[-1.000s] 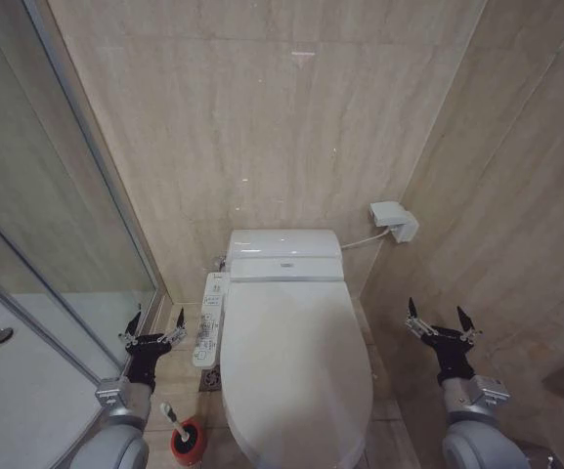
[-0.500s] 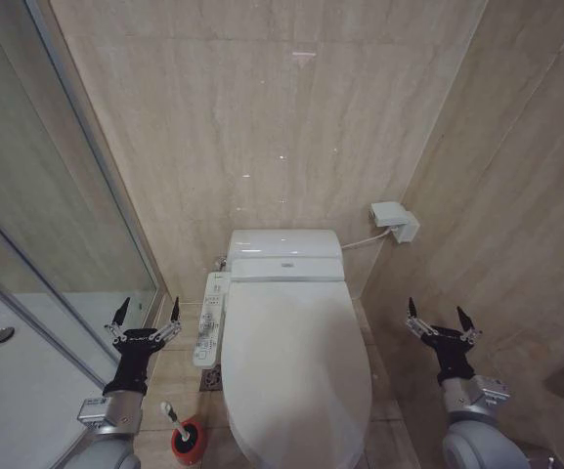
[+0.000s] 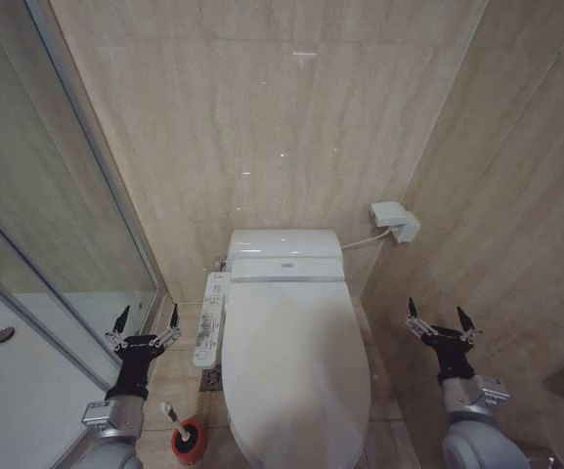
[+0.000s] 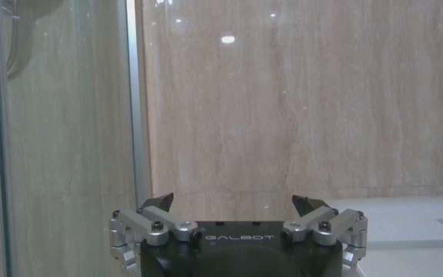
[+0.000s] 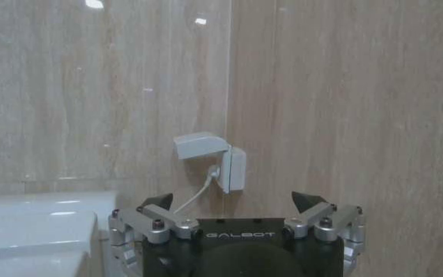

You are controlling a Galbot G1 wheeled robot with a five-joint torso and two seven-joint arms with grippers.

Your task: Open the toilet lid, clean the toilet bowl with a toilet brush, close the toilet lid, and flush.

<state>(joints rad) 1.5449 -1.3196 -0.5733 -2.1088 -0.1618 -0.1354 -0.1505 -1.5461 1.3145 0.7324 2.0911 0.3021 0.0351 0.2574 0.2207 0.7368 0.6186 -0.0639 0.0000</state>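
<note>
Far left there's a glass shower door (image 3: pixel 37 225) with the white shower tray (image 3: pixel 13 391) behind it. Next to that, the left gripper (image 3: pixel 146 323) hangs low in the gap between the shower frame and the toilet, fingers spread wide apart and holding nothing. In the left wrist view the left gripper (image 4: pixel 233 203) points at the beige tile wall (image 4: pixel 299 104) with the shower frame beside it.

Just below and inward of that gripper, the toilet brush (image 3: pixel 176 422) stands tilted in its little red holder (image 3: pixel 190 442) on the floor, right beside the toilet's front left side. A white control panel (image 3: pixel 210 319) runs along the toilet's left edge.

In the middle, the toilet lid (image 3: pixel 296 362) is down flat, so the toilet bowl underneath is covered.

On the side wall to the right is a white socket box (image 3: pixel 393 221) with a cord running to the rear unit. Far right, the right gripper (image 3: pixel 439 320) sits near the side wall, well apart from the toilet, fingers also spread and empty.
</note>
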